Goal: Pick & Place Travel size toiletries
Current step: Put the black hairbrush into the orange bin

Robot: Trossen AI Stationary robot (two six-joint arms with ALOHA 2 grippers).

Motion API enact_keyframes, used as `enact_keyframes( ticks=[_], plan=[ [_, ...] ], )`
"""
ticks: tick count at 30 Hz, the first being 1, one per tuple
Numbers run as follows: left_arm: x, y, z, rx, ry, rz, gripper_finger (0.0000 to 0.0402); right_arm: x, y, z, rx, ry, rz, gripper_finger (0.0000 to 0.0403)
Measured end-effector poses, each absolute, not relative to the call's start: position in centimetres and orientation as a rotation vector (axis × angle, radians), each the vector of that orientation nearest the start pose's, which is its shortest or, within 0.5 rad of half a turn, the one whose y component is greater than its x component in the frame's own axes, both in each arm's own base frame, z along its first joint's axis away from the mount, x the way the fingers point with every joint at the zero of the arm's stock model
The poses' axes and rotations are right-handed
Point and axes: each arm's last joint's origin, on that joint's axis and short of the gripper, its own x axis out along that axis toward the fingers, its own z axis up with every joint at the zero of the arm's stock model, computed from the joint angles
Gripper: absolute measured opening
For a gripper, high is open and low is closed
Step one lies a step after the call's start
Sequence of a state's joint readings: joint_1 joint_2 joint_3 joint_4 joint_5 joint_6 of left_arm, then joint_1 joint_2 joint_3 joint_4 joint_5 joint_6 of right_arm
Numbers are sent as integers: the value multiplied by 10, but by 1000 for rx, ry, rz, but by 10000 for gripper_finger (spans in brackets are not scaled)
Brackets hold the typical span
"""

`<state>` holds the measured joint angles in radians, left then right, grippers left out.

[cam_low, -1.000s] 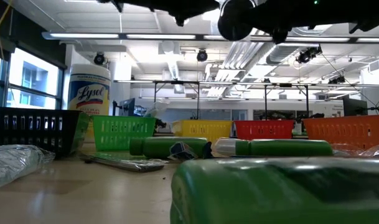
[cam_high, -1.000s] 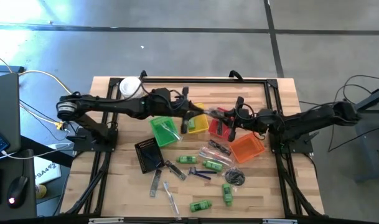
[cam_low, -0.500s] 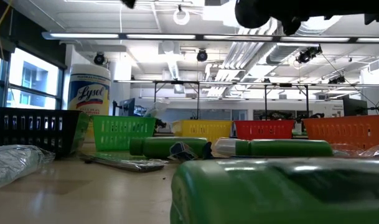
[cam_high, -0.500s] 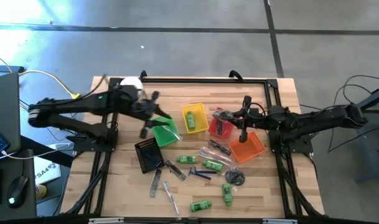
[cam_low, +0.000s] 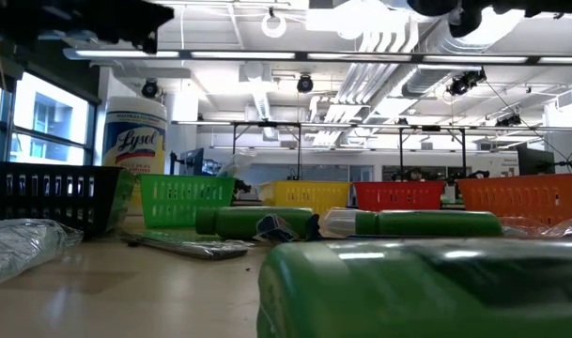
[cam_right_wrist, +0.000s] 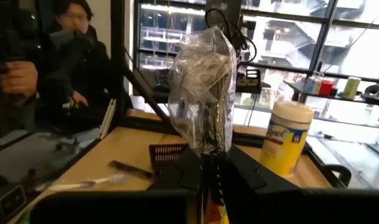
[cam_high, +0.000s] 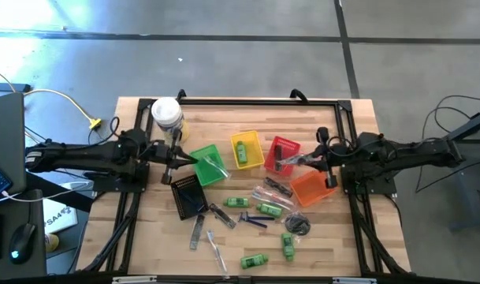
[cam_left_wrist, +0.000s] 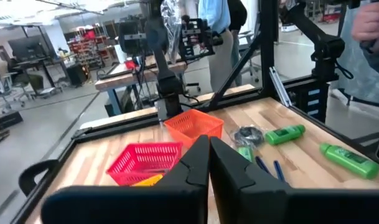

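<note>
The right gripper (cam_high: 293, 160) hung above the gap between the red basket (cam_high: 282, 149) and the orange basket (cam_high: 311, 188), its fingers pinched on a clear plastic packet (cam_right_wrist: 202, 96) that stood up crinkled between them in the right wrist view. The left gripper (cam_high: 170, 156) was at the table's left side, between the white canister (cam_high: 167, 114) and the green basket (cam_high: 207, 164), its fingers (cam_left_wrist: 195, 163) pressed together with nothing between them. Seen from above, the baskets sat in a loose row across the wooden table (cam_high: 350, 237): a black basket (cam_high: 187, 194) nearest the left arm, then green, a yellow basket (cam_high: 246, 149) holding one green mini bottle (cam_high: 242, 150), then red and orange. The remaining travel size toiletries lay scattered on the boards below the baskets: green bottles (cam_high: 238, 203) just under the green basket, another green bottle (cam_high: 254, 259) near the front edge, a dark blue razor (cam_high: 251, 220) between them, a clear packet (cam_high: 267, 193) beside the orange basket, and a dark coiled piece (cam_high: 297, 225) below it. From table height a green bottle (cam_low: 426, 286) filled the foreground, with the canister (cam_low: 134, 150) standing behind the black basket (cam_low: 46, 192). A person (cam_right_wrist: 77, 65) in dark clothing showed beyond the table in the right wrist view.
</note>
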<state>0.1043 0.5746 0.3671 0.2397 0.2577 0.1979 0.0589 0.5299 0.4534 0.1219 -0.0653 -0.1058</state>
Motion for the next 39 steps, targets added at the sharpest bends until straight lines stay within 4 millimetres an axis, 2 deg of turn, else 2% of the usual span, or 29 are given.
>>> enact_keyframes(
  ticks=[9,18,21,31,39],
  plan=[
    [145,8,222,172,19,-157,8,94,8,286,-80,-94,140,27],
    [143,7,205,165,51,-165,8,73,7,279,-55,-55,135,28],
    [142,7,198,168,38,-167,8,70,7,276,-51,-69,142,28],
    [142,7,196,169,33,-166,8,68,6,243,-41,-63,138,29],
    [142,7,196,169,38,-166,8,77,6,228,2,-86,115,29]
  ],
)
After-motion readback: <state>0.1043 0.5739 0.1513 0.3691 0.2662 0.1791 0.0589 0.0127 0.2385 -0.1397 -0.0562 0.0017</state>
